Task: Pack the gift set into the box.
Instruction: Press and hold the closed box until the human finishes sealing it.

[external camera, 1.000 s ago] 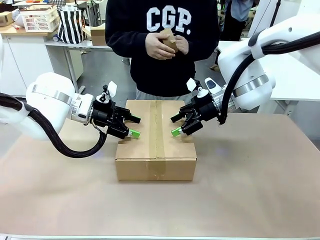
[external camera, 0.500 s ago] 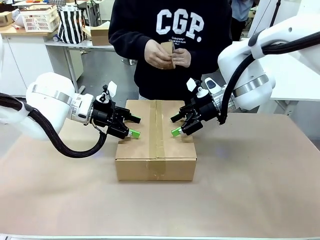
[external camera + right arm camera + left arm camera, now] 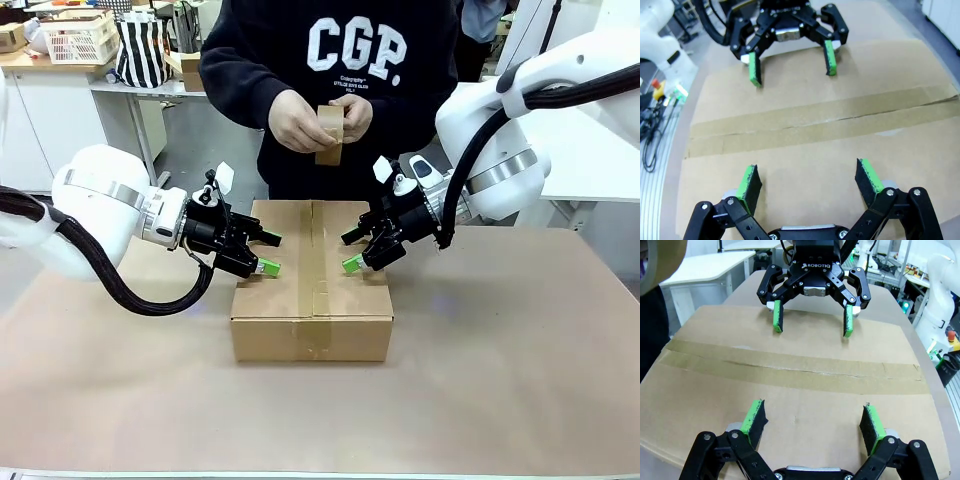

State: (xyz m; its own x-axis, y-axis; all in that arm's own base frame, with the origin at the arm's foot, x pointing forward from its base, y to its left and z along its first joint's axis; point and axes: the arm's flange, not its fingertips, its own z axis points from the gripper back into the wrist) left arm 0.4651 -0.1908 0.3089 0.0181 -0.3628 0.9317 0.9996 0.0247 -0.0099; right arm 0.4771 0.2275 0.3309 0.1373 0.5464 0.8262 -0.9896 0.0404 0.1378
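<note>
Brown tape roll (image 3: 329,134) above box (image 3: 311,290)

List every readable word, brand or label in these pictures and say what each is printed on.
"CGP." in big white letters on the person's dark sweatshirt.
Small white print under it: too small to read.
"ROBOTIQ" on the body of the right gripper, seen from the left wrist camera.
The box, its tape and the tape roll in the person's hands: no print visible.

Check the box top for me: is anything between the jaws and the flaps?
Nothing visible. The left gripper and right gripper sit open over the box, one each side of the taped seam. The flaps are shut.
</note>
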